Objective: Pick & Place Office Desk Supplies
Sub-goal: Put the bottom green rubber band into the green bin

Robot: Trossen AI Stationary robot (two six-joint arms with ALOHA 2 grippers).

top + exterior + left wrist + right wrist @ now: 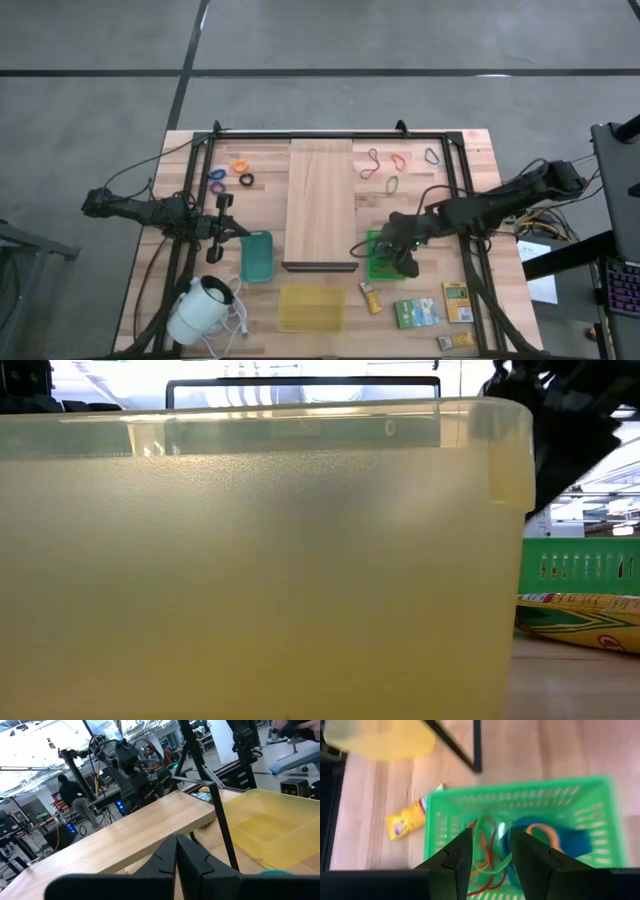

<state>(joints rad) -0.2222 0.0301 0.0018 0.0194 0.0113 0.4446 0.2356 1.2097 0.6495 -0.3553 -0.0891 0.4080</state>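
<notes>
Wood table [320, 180] | right gripper [489, 851] above green basket [592, 852], fingers spread, empty | bands [487, 845] inside basket, more on table; limp, light, best pinched by a strand | left gripper [176, 852] parked, pressed together

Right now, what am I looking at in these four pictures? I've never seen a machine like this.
Two robot arms work at a wooden table. One picture looks down from above, one sits at table height behind a yellow bin, and two ride on the wrists. The right tool hangs open over a green basket that holds rubber bands. The left tool is shut and waits near a teal bin. More bands, small rings and packets lie on the table. Neither tool holds anything.
</notes>
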